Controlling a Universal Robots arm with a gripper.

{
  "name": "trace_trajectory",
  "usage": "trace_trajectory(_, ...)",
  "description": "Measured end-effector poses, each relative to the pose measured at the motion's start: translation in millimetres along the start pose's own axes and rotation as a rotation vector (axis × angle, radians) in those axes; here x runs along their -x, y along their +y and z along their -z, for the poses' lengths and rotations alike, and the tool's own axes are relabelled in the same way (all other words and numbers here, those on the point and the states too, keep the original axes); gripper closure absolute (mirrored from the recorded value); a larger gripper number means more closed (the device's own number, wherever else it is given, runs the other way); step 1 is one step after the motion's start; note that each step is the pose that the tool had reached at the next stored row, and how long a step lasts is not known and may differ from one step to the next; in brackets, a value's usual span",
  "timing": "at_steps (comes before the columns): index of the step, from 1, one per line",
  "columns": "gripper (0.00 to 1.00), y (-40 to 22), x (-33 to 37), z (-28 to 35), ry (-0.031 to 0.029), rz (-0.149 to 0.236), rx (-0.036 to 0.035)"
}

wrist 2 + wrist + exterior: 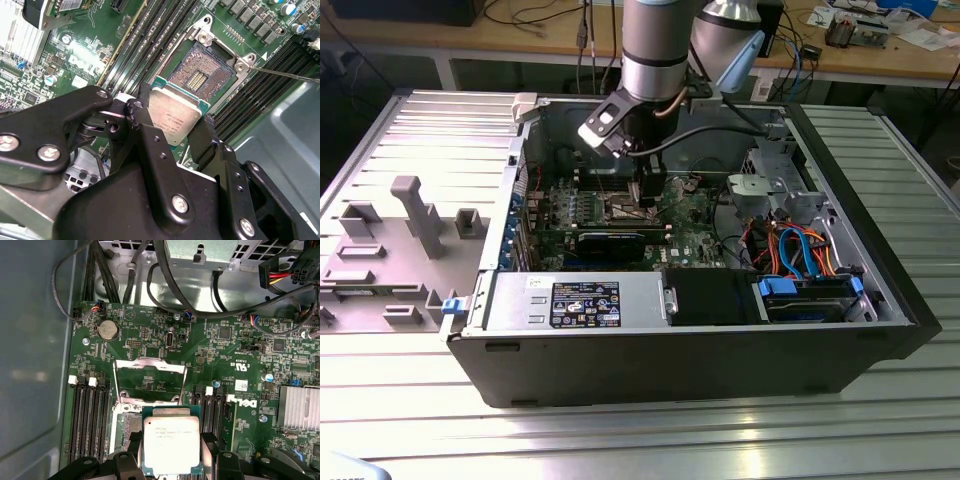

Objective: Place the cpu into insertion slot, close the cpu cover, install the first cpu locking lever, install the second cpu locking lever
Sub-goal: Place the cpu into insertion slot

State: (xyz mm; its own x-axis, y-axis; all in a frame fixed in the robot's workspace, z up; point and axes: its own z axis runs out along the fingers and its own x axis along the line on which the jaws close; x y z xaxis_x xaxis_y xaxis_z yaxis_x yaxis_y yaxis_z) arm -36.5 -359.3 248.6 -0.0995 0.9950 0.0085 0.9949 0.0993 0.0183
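Note:
My gripper (172, 125) is shut on the cpu (175, 116), a flat square chip with a silver-grey top, pinched at two opposite edges. The chip hangs just off to one side of the insertion slot (201, 75), whose dark pin field lies bare inside its silvery rim. In the first wrist view the cpu (171, 444) covers most of the insertion slot (127, 423), and the cpu cover (150, 363) stands swung up beyond it. A thin locking lever (292, 75) sticks out past the socket's corner. In the exterior view the gripper (647, 192) reaches down into the open computer case.
Black memory slots (90, 415) flank the socket on both sides. A finned heatsink (298, 407) and bundled cables (150, 275) sit nearby. The case walls (880, 240), power supply (580, 300) and drive bay with blue cables (800, 270) hem in the green board (695, 215).

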Motion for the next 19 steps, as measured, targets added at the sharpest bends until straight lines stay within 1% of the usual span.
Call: trace_trajectory(19,0.45,-1.9,-0.1,-4.5,-0.0001,0.0,0.0)
